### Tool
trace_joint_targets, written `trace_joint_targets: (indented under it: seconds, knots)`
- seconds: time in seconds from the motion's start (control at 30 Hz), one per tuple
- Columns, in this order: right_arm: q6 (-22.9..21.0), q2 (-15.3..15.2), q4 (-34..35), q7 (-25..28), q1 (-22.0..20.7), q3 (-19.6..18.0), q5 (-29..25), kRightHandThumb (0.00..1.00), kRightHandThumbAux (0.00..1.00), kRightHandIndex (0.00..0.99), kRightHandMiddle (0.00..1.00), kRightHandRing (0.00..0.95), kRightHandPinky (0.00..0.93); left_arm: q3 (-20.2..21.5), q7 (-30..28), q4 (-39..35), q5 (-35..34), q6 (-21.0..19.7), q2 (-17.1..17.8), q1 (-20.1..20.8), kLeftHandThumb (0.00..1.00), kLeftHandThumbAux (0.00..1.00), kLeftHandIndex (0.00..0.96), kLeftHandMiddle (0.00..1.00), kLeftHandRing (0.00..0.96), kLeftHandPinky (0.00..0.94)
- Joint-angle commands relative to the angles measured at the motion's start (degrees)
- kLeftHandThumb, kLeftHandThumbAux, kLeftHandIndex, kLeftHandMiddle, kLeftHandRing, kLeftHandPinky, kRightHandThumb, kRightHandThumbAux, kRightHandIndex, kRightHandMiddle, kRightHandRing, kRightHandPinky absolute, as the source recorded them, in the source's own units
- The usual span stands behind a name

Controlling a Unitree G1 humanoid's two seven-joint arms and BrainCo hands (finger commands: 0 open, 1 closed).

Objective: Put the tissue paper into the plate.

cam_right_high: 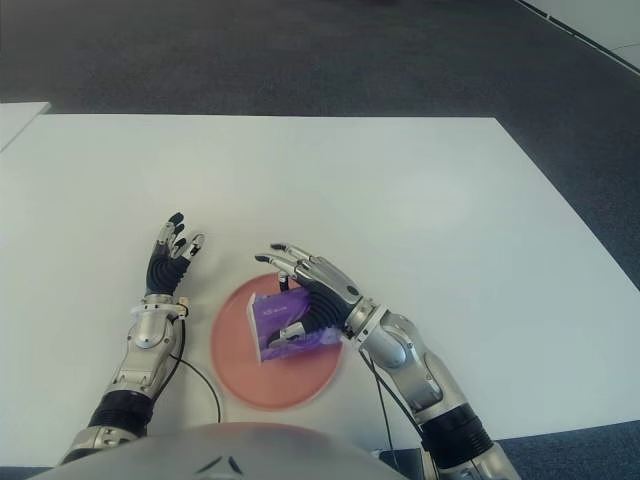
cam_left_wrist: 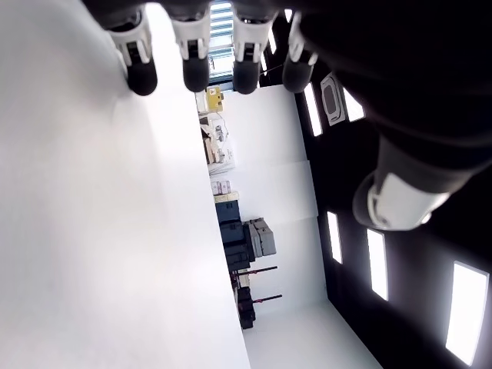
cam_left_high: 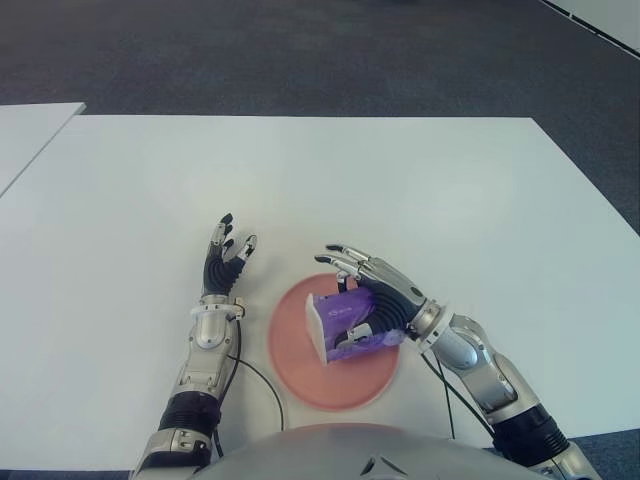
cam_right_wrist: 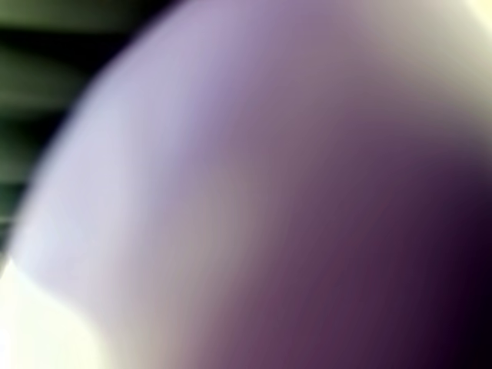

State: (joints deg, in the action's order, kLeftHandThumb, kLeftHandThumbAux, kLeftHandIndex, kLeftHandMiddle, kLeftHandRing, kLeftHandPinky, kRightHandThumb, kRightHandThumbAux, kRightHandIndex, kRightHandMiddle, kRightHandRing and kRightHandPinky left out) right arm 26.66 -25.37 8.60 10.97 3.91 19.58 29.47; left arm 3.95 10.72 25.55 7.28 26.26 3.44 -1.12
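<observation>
A purple and white tissue pack (cam_left_high: 335,318) stands tilted on its edge inside the pink plate (cam_left_high: 300,372), near the table's front edge. My right hand (cam_left_high: 345,292) is over the plate with the pack against its palm. Its fingers stretch straight out above the pack and the thumb lies against the pack's front. The right wrist view is filled by the purple pack (cam_right_wrist: 246,184) seen from very close. My left hand (cam_left_high: 228,252) shows just left of the plate, fingers spread, holding nothing; its fingertips (cam_left_wrist: 196,69) are over the bare table.
The white table (cam_left_high: 400,190) spreads wide beyond the plate. A second white table's corner (cam_left_high: 30,125) shows at the far left, with dark carpet (cam_left_high: 300,50) behind. A black cable (cam_left_high: 262,385) runs by the plate's left rim.
</observation>
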Motion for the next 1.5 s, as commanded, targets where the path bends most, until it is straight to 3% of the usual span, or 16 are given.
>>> trace_joint_targets:
  seconds: [0.03, 0.37, 0.63, 1.13, 1.5]
  knots:
    - [1.3, -0.2, -2.2, -2.2, 0.3, -0.1, 3.0, 0.103, 0.437, 0.0, 0.0, 0.0, 0.0, 0.1, 0.6, 1.1, 0.3, 0.3, 0.2, 0.1, 0.056, 0.551, 0.0, 0.0, 0.0, 0.0]
    - [8.5, 0.7, -5.0, -17.5, -1.1, -0.9, 13.8, 0.179, 0.33, 0.0, 0.0, 0.0, 0.0, 0.3, 0.6, 0.9, -0.2, 1.0, -0.3, -0.2, 0.054, 0.56, 0.0, 0.0, 0.0, 0.0]
    - [9.6, 1.3, -6.8, -22.8, -2.2, -0.5, 16.9, 0.213, 0.293, 0.0, 0.0, 0.0, 0.0, 0.3, 0.7, 0.8, -0.3, 1.1, -0.3, -0.3, 0.052, 0.568, 0.0, 0.0, 0.0, 0.0]
    - [11.2, 3.6, -8.7, -23.7, -2.7, -0.3, 12.2, 0.232, 0.296, 0.0, 0.0, 0.0, 0.0, 0.2, 0.4, -0.1, -0.1, 0.3, -0.2, -0.6, 0.043, 0.55, 0.0, 0.0, 0.0, 0.0]
    - [9.8, 5.0, -9.0, -19.5, -3.4, -0.6, 6.8, 0.188, 0.351, 0.0, 0.0, 0.0, 0.0, 0.2, 0.1, -0.1, -0.5, -0.4, -0.1, -0.4, 0.05, 0.553, 0.0, 0.0, 0.0, 0.0]
